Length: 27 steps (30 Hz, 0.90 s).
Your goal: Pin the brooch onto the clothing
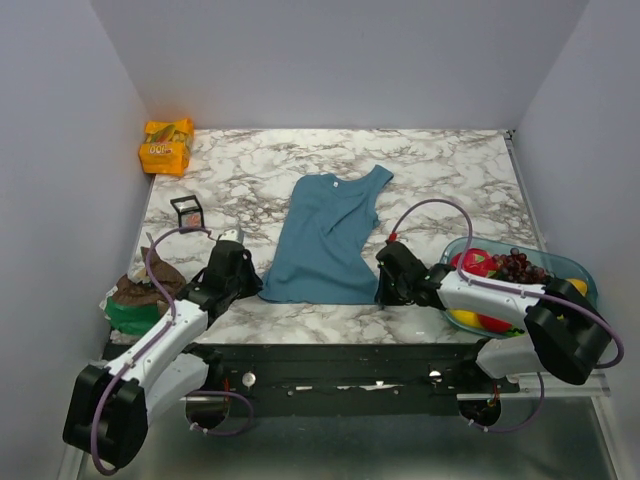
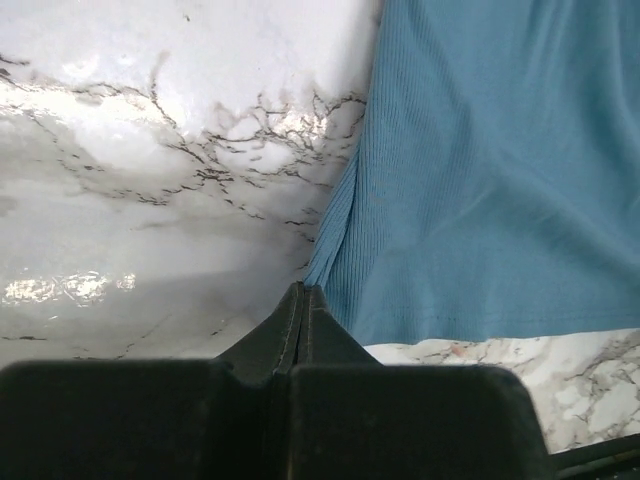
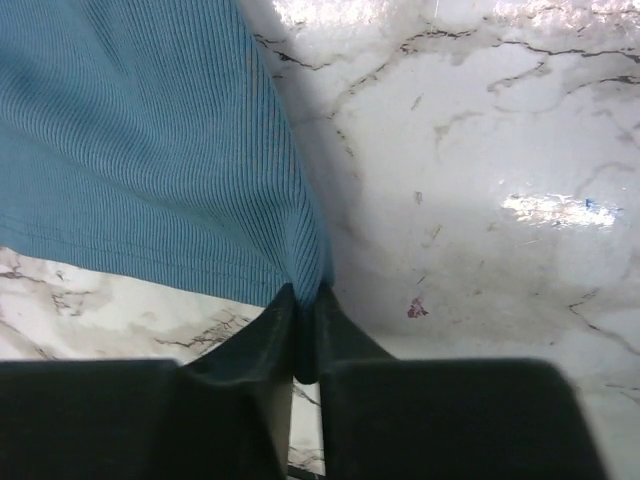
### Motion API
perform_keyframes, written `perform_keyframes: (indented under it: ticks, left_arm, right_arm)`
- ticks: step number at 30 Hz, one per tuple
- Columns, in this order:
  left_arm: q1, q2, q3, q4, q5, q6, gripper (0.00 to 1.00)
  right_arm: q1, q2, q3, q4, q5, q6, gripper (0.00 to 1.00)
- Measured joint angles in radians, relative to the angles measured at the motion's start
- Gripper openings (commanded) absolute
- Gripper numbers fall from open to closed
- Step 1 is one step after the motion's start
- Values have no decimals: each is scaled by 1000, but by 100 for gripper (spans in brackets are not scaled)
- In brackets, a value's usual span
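— So, where is the tank top (image 1: 325,240)?
— Flat on the marble table (image 1: 450,160), about the middle, between the two arms. Its scoop neck and straps point to the far wall, and its hem lies toward the arm bases.
— And the brooch?
— I cannot pick it out in any view. The right wrist camera shows a reddish speck (image 3: 417,308) on the marble just beside the top's corner, but it is too small to say what it is.
— What about the left gripper (image 1: 254,287)?
— It sits low at the hem's left corner. From its wrist camera the fingers (image 2: 285,335) are pressed tight together. The top's side edge runs in a raised ridge straight down to their tips, so they look clenched on the cloth.
— The right gripper (image 1: 384,294)?
— At the hem's right corner. Its fingers (image 3: 265,340) are nearly closed, with the corner of the ribbed cloth tucked into the slit between them, so it is grasping the top.
— What else is on the table?
— A small black-framed box (image 1: 186,210) left of the top, near the left arm. An orange packet (image 1: 167,145) is in the far left corner. At the near left edge a brown lump (image 1: 138,288) sits on something green (image 1: 122,316). On the right is a clear bluish bowl (image 1: 452,247), partly hidden by the right arm. It holds dark grapes (image 1: 520,266), a red fruit (image 1: 475,262) and a yellow fruit (image 1: 465,318).
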Motion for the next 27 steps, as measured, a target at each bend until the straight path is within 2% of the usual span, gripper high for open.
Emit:
perform_keyframes:
  ticks: [1,5,11,14,17,21,23,27]
  left_arm:
    - [0,-29,1,-11,-1,-3,0]
    - [0,-90,1,-34,-10,-14,0]
    - [0,-134,10,-56,18,-25,0]
    - [0,-145,63,-80,53,-26,0]
    - [0,-142,208,-104,74,-23,0]
    - [0,-83,551,-98,82,14,0]
    - [0,-54,723,-83,82,34,0]
    - [0,-22,955,-45,82,60,0]
  right_arm:
    - [0,0,2,-3,0,-3,7]
    - [0,-8,32,-62,36,-16,1]
    - [0,-157,111,-240,140,-53,1]
    - [0,-227,216,-348,190,-94,1]
    - [0,-254,387,-435,246,-156,1]
    - [0,-244,716,-528,320,-274,1]
    - [0,-232,884,-540,342,-344,1]
    - [0,-211,1175,-555,337,-475,1]
